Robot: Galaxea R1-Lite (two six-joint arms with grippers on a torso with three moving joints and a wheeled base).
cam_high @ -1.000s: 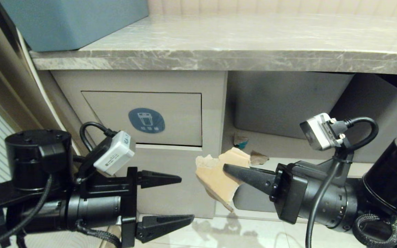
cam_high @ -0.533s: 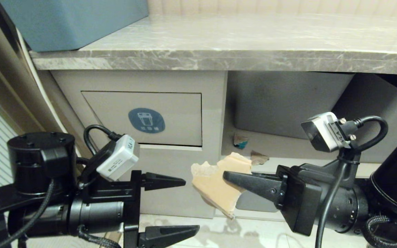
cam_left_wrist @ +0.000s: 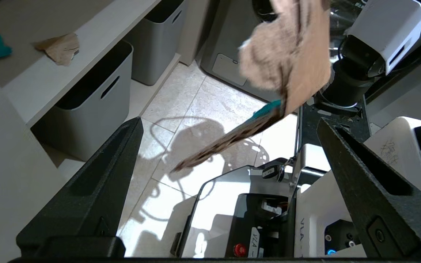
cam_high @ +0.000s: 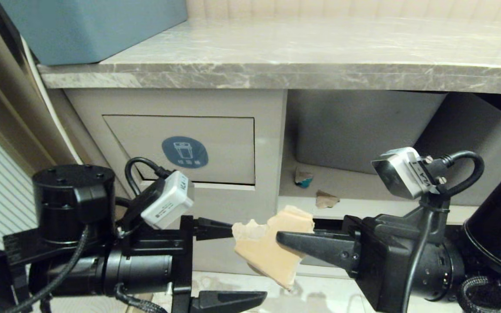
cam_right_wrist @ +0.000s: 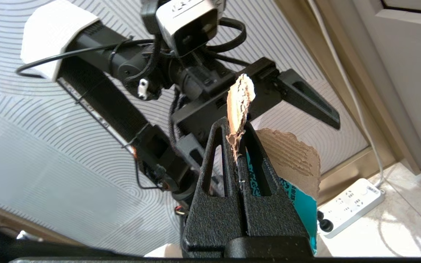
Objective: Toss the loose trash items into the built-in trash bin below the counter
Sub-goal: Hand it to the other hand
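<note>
The grey-veined counter (cam_high: 320, 69) ran across the top of the scene, well above both claws, with the bin flap (cam_high: 189, 150) and its blue sticker set in the beige cabinet front above and behind your left gripper (cam_high: 228, 265). That claw stood wide, nothing in it. Your right gripper (cam_high: 283, 239) was clamped tight on a torn cardboard scrap (cam_high: 268, 248), which stuck out from its tips toward the left claw's upper finger, close to it.

You could expect the scrap to be light and fairly stiff along its corrugation, yet it looked ragged and prone to bend or tear (the thin edge between the fingers looked frayed). A hold well in from the torn edge would probably serve best.

Two more scraps (cam_high: 315, 189) lay on the shelf beyond the right claw, in front of a grey tub (cam_high: 363, 126). Room between the claws was tight; below them the tiled floor (cam_high: 320, 295) lay open.
</note>
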